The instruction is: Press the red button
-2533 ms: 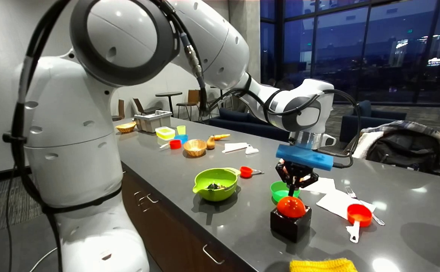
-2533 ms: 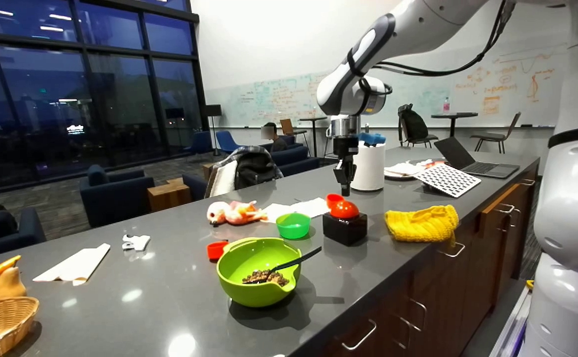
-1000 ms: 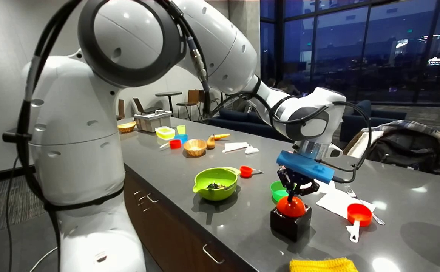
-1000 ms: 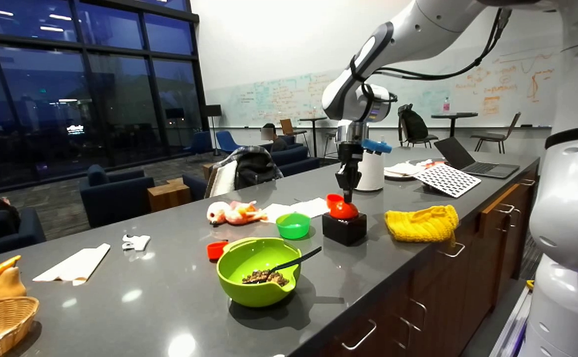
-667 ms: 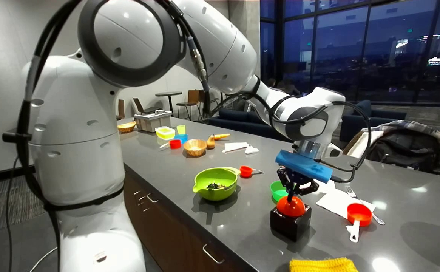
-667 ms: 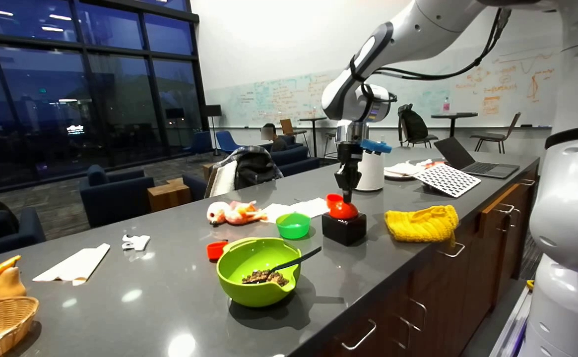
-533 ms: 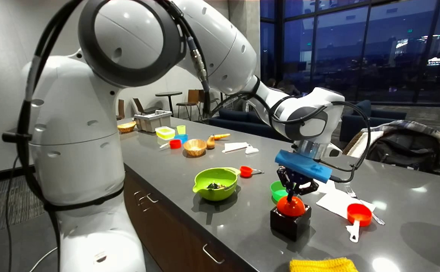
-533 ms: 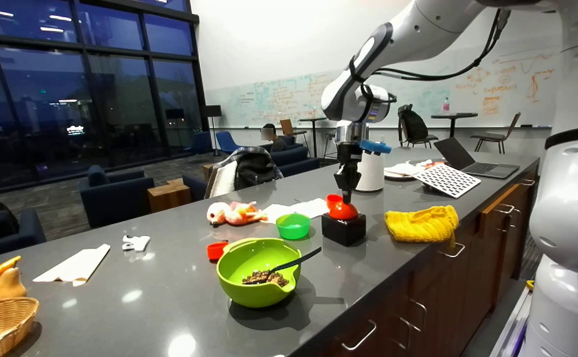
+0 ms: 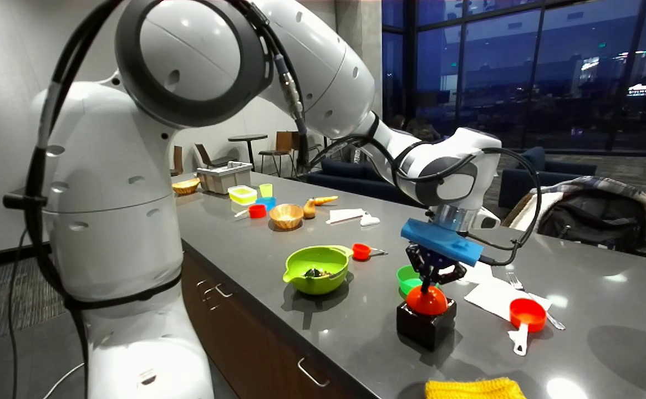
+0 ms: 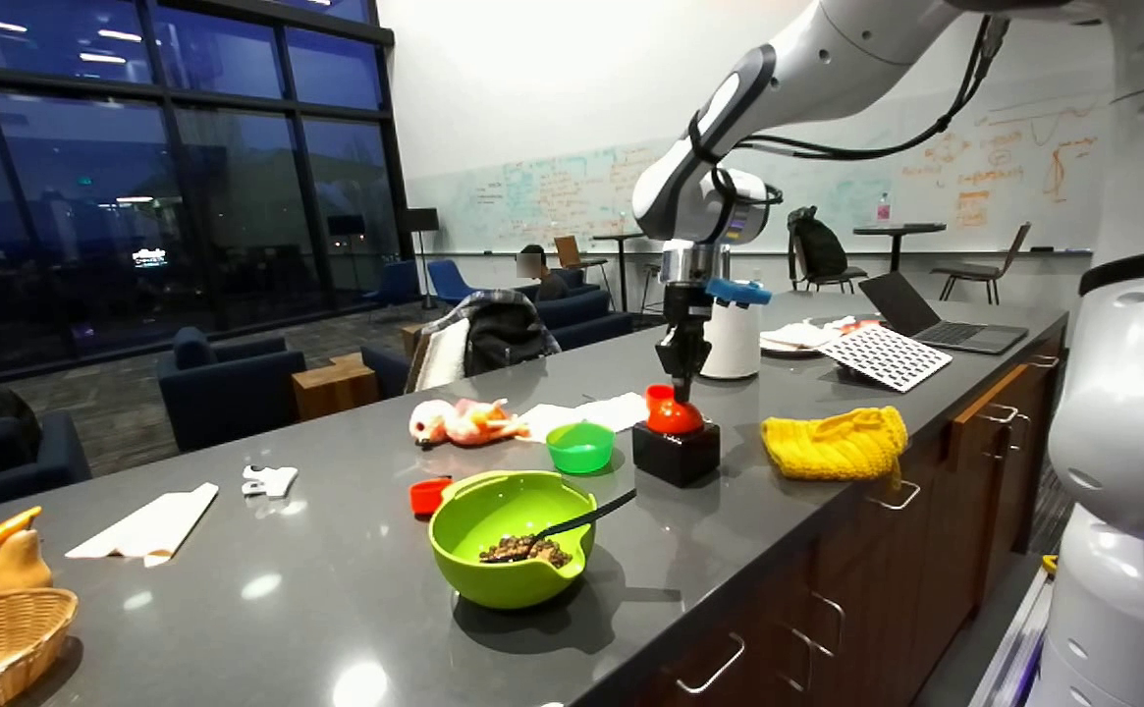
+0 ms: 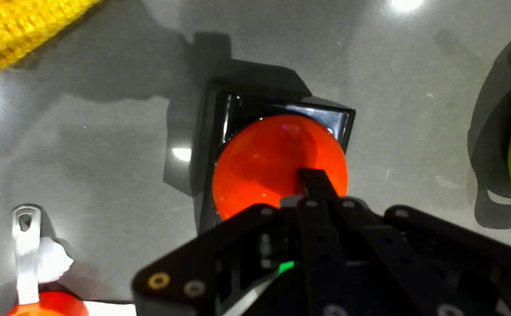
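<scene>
Surface [image 10: 326, 609]: gray and glossy; it carries the black box [image 10: 675, 456], from which we take every place.
Green bowl [image 10: 468, 516]: near the black box; we see a black utensil [image 10: 591, 514] in it.
Yellow cloth [image 10: 832, 448]: near the black box, on the side away from the green bowl.
Pincer [image 10: 681, 393]: above the black box; we find its fingers together, gripping nothing, tips touching the red button [image 11: 264, 162].
Red button: on top of the black box; how far depressed, we cannot tell.
</scene>
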`<control>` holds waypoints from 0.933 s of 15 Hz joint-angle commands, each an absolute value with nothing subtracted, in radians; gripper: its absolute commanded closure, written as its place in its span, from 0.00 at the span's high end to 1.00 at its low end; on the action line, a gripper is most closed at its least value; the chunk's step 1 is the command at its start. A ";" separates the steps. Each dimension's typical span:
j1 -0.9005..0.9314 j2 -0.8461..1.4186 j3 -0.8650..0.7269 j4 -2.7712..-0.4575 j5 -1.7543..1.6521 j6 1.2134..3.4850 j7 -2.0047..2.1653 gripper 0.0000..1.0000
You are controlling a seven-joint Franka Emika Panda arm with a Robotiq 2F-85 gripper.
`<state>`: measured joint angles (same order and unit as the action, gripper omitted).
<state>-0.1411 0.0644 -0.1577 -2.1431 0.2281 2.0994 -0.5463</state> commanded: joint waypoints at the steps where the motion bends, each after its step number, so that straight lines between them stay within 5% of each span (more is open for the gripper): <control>1: -0.141 0.114 -0.137 -2.177 0.242 2.178 -0.526 0.00; 14: -0.115 0.003 -0.107 -2.153 0.066 2.105 -0.403 0.00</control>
<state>-0.1288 0.0514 -0.1221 -2.1415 0.1221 2.1106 -0.4585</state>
